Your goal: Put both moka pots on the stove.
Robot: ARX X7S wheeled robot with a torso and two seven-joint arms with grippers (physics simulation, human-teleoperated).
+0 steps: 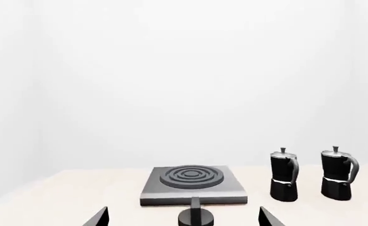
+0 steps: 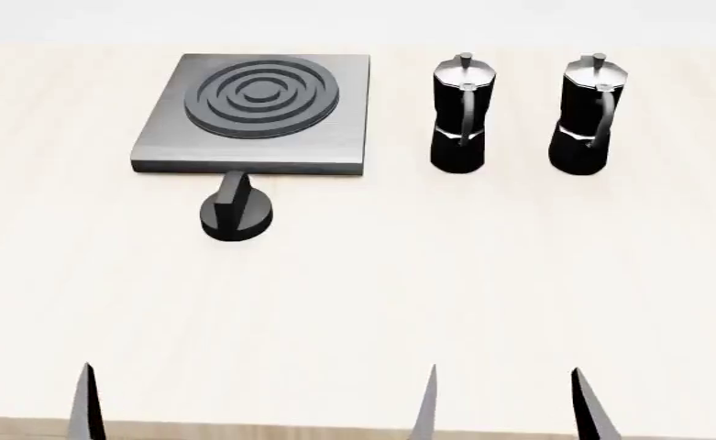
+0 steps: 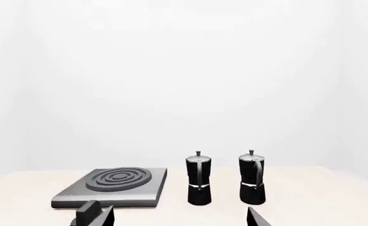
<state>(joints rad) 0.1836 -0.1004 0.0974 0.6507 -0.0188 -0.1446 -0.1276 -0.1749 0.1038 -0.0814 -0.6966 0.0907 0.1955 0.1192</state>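
Observation:
The stove (image 2: 333,137) is a grey square plate with a dark ringed burner, at the far left of the table. The two moka pots (image 2: 460,115) (image 2: 592,115) stand upright side by side on the table to its right, apart from it. In the left wrist view the stove (image 1: 193,193) lies straight ahead with both pots (image 1: 283,176) (image 1: 337,175) beside it. My left gripper (image 1: 184,219) is open and empty; one fingertip (image 2: 85,403) shows in the head view. My right gripper (image 2: 507,408) (image 3: 180,217) is open and empty, well short of the pots (image 3: 198,179) (image 3: 251,179).
A low round black knob (image 2: 236,216) sits on the table just in front of the stove, also in the left wrist view (image 1: 195,217) and at the edge of the right wrist view (image 3: 88,214). The pale wooden table (image 2: 358,302) ends near my grippers. White walls stand behind.

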